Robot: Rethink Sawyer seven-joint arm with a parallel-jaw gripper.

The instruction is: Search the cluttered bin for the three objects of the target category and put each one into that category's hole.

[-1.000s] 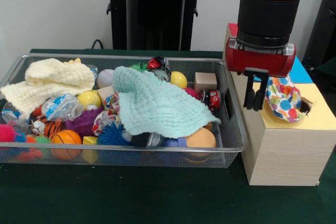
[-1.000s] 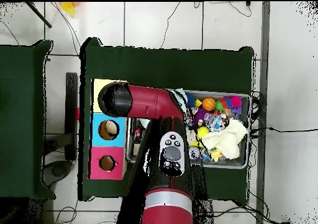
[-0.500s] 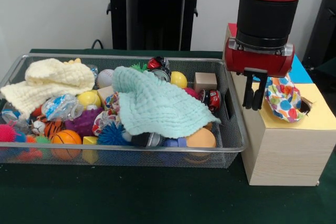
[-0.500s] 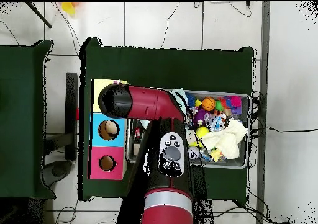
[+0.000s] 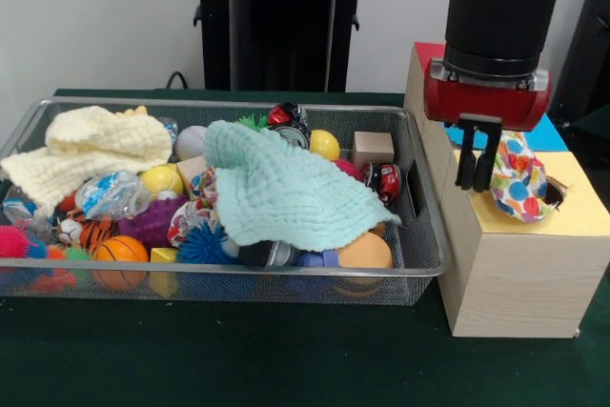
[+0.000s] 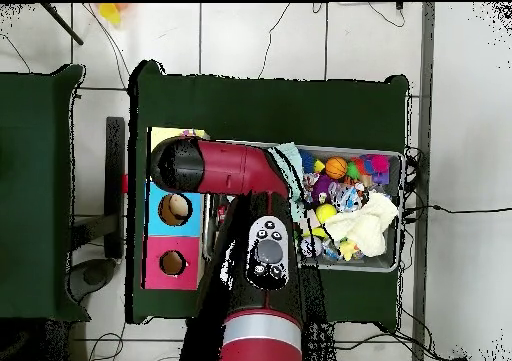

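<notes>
One cloth — the spotted cloth [image 5: 515, 178] — sits bunched at the yellow hole [image 5: 556, 193]; your gripper [image 5: 475, 173], fingers together and empty, hangs beside it — push it fully in.

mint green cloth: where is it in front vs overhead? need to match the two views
Front view: the mint green cloth is draped over the toys in the middle-right of the wire bin.
Overhead view: only a sliver of the mint green cloth shows, near the middle of the bin's top edge, beside the red arm, which covers the rest.
Shared landmark: the cream cloth at the bin's end away from the holes.
</notes>
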